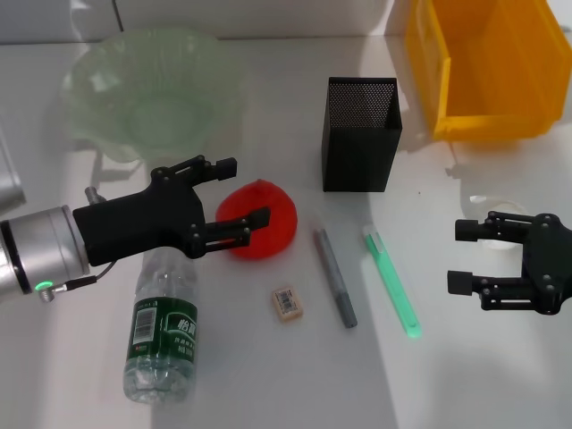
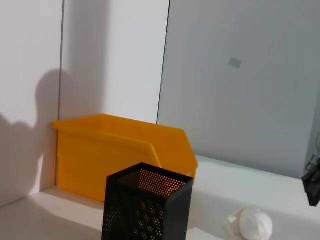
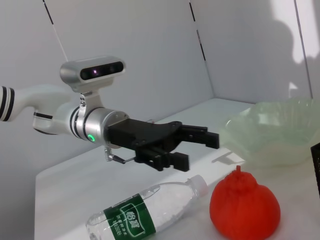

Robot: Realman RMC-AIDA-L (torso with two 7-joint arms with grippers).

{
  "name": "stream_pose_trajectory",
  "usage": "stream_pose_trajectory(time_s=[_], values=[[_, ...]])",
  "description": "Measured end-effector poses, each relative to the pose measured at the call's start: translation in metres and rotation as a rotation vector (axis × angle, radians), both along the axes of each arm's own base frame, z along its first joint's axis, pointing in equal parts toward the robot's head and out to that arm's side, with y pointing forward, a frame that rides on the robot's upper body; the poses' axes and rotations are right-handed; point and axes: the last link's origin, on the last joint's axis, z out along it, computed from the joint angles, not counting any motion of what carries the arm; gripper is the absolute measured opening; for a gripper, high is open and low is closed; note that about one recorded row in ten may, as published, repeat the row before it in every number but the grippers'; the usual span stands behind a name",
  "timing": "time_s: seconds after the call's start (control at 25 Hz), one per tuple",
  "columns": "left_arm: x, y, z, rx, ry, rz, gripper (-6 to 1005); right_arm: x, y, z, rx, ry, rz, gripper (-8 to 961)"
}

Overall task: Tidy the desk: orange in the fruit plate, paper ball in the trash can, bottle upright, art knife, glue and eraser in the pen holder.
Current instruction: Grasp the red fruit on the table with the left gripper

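One bottle (image 1: 163, 335) lies on its side at the near left of the white desk (image 1: 268, 384), cap end toward the orange, green label facing up. One eraser (image 1: 287, 302), tan with a barcode label, lies flat just right of the bottle. One grey pen-like stick (image 1: 334, 278) lies right of the eraser, and one green art knife (image 1: 391, 280) lies right of that, roughly parallel, the two apart.

Right gripper (image 1: 463, 256) hovers at the near right, fingers spread wide, holding nothing, well apart from the knife.

Left gripper (image 1: 239, 194) sits over the mid-left desk, fingers open and empty. In the head view its lower finger overlaps the one orange (image 1: 268, 220); the right wrist view shows the gripper (image 3: 200, 148) raised above the bottle's (image 3: 150, 210) cap end and the orange (image 3: 244, 205) resting on the desk beside the cap, not gripped.

One paper ball (image 2: 255, 223), white and crumpled, lies on the desk beside the pen holder (image 2: 147, 207) in the left wrist view.

One pen holder (image 1: 360, 134), black mesh, stands upright past the pen and knife, centre. One fruit plate (image 1: 147, 89), pale green with a ruffled rim, sits far left beyond the left gripper. One trash can (image 1: 487, 67), yellow, stands at the far right corner, behind the holder.
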Motion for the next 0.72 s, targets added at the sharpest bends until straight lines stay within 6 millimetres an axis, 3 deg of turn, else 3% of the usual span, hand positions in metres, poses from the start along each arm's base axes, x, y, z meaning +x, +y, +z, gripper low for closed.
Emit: stream_pose_trajectory(time_s=[0.32, 0.72], values=[[0.001, 0.022, -0.018, 0.021, 0.087, 0.061, 819, 0.002, -0.002, 0.0, 0.002, -0.002, -0.005, 787], [0.002, 0.024, -0.035, -0.018, 0.179, 0.042, 813, 0.002, -0.001, 0.0, 0.007, -0.005, -0.008, 786]])
